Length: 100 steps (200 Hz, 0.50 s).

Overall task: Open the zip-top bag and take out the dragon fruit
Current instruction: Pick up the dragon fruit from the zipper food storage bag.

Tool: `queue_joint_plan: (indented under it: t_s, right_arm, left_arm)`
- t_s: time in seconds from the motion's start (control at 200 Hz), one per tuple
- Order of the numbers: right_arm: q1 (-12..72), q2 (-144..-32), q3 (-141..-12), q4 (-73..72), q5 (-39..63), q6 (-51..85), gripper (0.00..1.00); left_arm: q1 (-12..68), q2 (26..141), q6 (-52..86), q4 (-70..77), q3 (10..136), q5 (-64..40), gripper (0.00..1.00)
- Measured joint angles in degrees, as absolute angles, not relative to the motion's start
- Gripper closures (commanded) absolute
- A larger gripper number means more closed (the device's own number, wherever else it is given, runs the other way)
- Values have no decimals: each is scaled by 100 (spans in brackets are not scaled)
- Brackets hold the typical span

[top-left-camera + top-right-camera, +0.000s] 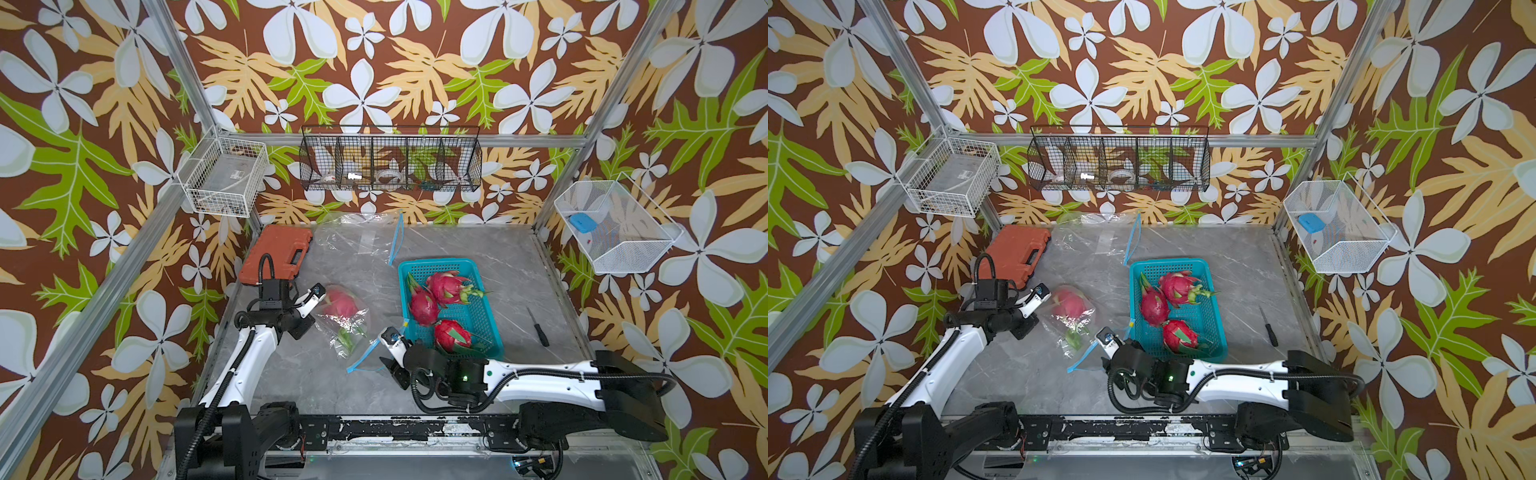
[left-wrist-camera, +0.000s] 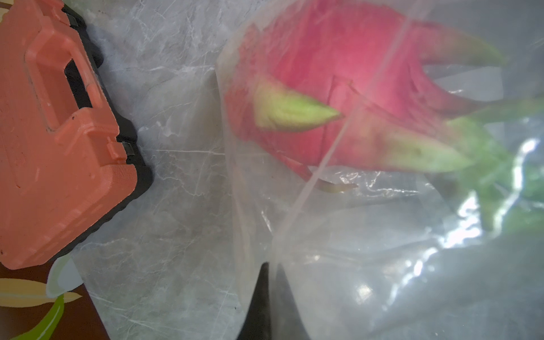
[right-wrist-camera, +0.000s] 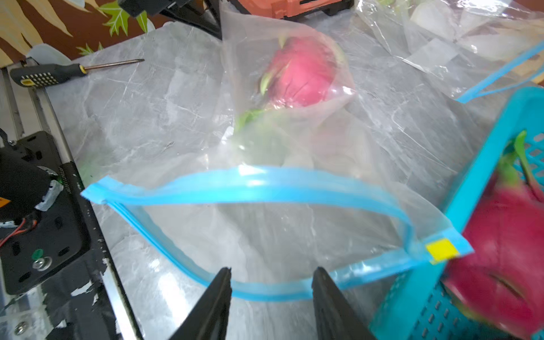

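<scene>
The right gripper's fingers (image 3: pixel 329 297) stand apart astride the near blue zip strip of the zip-top bag (image 3: pixel 265 223), gripping nothing I can see; the mouth already gapes. The dragon fruit (image 3: pixel 303 73) sits deep inside, well behind that strip.

In the left wrist view, the left gripper (image 2: pixel 272 294) is pinched shut on a fold of the bag's film, close to the fruit. That film looks thin, limp and slippery, so I'd hold it at the stiffer zip. The fruit looks firm and heavy; take its body, not the soft scales.

In a top view, the bag (image 1: pixel 351 328) lies just beside the teal basket (image 1: pixel 492 338), whose wall crowds the right gripper (image 1: pixel 390 353). Bare table opens on the bag's far side from the basket.
</scene>
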<state>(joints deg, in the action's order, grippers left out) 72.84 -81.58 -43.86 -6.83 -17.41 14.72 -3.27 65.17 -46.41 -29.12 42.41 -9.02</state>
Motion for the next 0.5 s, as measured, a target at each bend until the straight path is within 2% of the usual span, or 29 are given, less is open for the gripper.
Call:
queue_joint_plan:
  t_s: [0.13,0.26,0.5]
  right_arm:
    - [7120,-8877,-4569,-1188,-1535,950,36]
    - [6823,-9395,-4665,-1684,-1479,578,36]
    - [6648,-10202,-5017,-2624,-1446,97,50]
  left_arm:
    - [-327,6541,-4665,-2950,4390,-867,100]
    - [-327,6573,-4665,-2987,4582,-812,100]
    - [-327,6565,-4665,-3035,4580,-794,100]
